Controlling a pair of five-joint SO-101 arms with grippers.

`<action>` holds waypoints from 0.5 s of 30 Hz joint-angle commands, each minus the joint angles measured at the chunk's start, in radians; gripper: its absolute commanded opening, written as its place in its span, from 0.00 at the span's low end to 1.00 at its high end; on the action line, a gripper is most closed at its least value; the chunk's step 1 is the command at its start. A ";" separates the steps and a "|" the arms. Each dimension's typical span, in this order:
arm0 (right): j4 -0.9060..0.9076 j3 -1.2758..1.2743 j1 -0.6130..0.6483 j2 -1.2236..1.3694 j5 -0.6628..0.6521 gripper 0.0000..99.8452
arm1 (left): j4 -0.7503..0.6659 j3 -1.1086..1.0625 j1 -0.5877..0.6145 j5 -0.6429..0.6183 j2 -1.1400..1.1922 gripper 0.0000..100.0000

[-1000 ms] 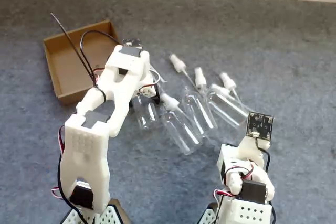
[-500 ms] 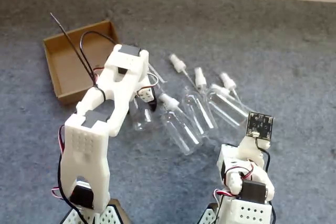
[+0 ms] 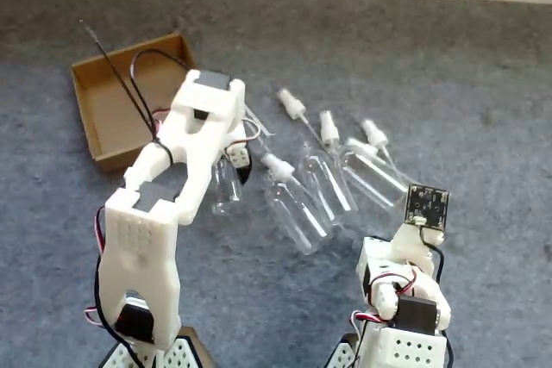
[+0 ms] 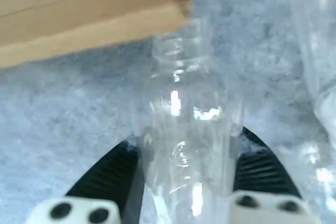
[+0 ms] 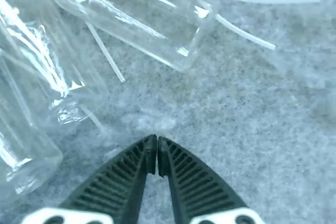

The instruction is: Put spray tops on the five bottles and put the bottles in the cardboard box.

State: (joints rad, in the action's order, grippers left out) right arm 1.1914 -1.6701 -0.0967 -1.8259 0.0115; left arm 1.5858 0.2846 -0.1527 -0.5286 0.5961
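Currently, the left gripper [image 4: 186, 148] is clenched on a clear bottle [image 4: 186, 93], one black finger [image 4: 113, 169] pressing each side of the body. The held bottle's threaded neck is bare, with no spray top fitted, and it points toward the cardboard box [image 4: 89, 3]. In the high view this bottle [image 3: 226, 189] sits left of centre, under the end of the left arm [image 3: 185, 152], just below and right of the box [image 3: 112, 114], which occupies the upper left of the frame. The bottle is outside the box. Three further clear bottles [image 3: 328, 180] lie side by side on the grey carpet [image 3: 483, 84] at centre frame, with white spray tops [image 3: 293, 105] and their thin tubes at the upper ends; whether each top is seated on a neck cannot be determined. The right gripper [image 5: 157, 153] has its jaws pressed together with nothing between them, poised over bare carpet near the base of a lying bottle [image 5: 142, 17]. The right arm [image 3: 405, 299] stands at lower right.
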 commanded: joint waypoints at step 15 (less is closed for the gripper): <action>-0.056 -0.107 -0.016 -0.013 -0.005 0.01 | 0.161 0.035 -0.002 0.281 -0.656 0.06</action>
State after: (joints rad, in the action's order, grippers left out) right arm 1.1607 -1.6701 -0.0967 -1.8259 0.0115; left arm 1.7269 0.3874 -0.1511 -0.3168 0.1419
